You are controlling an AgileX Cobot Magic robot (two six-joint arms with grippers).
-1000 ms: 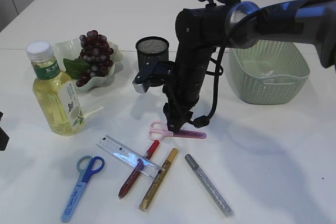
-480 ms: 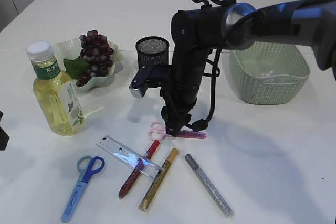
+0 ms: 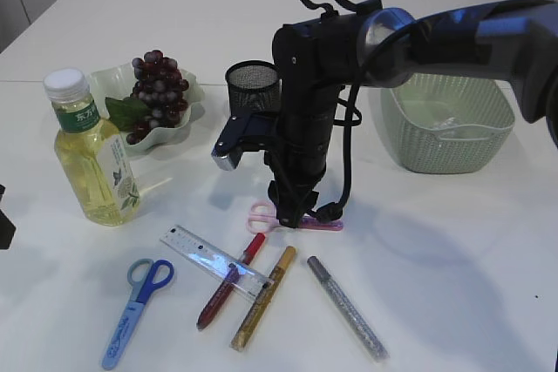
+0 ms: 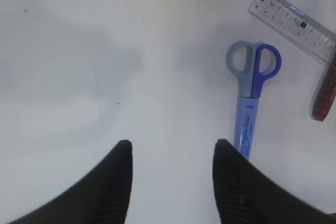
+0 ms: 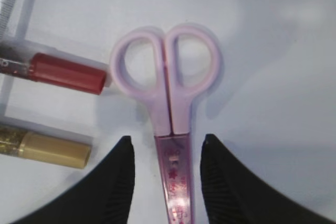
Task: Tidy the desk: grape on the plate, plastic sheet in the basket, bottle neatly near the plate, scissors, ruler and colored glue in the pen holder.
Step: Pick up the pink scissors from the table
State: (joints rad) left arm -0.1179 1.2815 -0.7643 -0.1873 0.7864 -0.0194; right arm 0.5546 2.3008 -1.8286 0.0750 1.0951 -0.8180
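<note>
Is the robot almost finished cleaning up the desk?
Not yet. The grapes sit on the plate and the bottle stands nearby. The right end effector is open around the pink scissors. Blue scissors, ruler and glue pens still lie outside the pen holder.

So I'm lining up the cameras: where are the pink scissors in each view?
Exterior view: pink scissors at table centre, under the right arm.
Left wrist view: not in it.
Right wrist view: pink scissors centred, sheath between the open jaws.
Shared landmark: red glue pen, left of the handles.
</note>
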